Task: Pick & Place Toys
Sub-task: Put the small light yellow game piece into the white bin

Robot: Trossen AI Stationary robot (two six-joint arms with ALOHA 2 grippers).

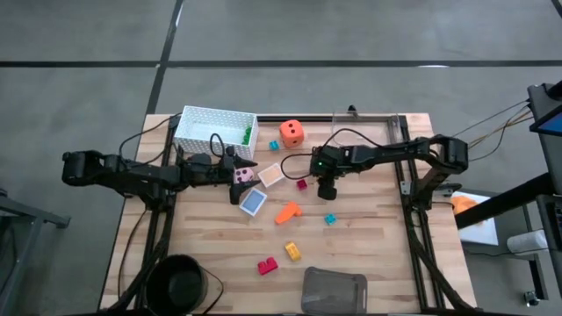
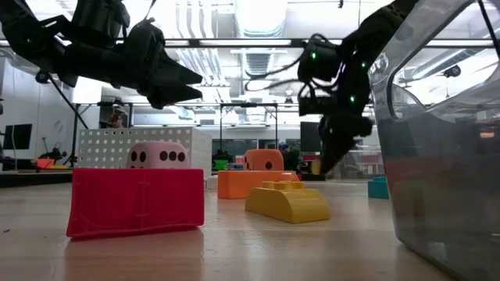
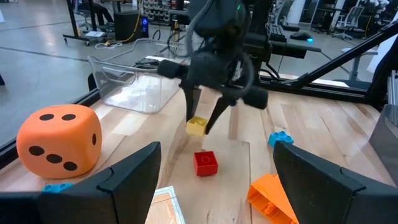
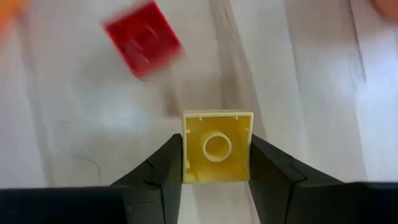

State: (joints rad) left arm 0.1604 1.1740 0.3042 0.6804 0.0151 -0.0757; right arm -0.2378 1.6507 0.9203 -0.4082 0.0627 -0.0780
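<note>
One small yellow brick (image 4: pixel 217 147), hollow underside toward the wrist camera, is clamped between the two fingers of the right pincer (image 3: pixel 204 122), lifted clear of the wooden tabletop (image 1: pixel 369 246) near its middle. A small red brick (image 3: pixel 205 163) lies on the boards just beside and below it. The left pincer (image 1: pixel 235 167) hangs with its fingers spread, holding nothing, over the pink die (image 1: pixel 243 175) near the white basket (image 1: pixel 213 128). The orange die (image 1: pixel 292 132) stands farther back.

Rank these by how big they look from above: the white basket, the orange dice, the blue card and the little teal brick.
1. White basket, clearly largest.
2. Orange dice and blue card: they look about alike, so I won't separate them.
3. Teal brick, smallest.
</note>
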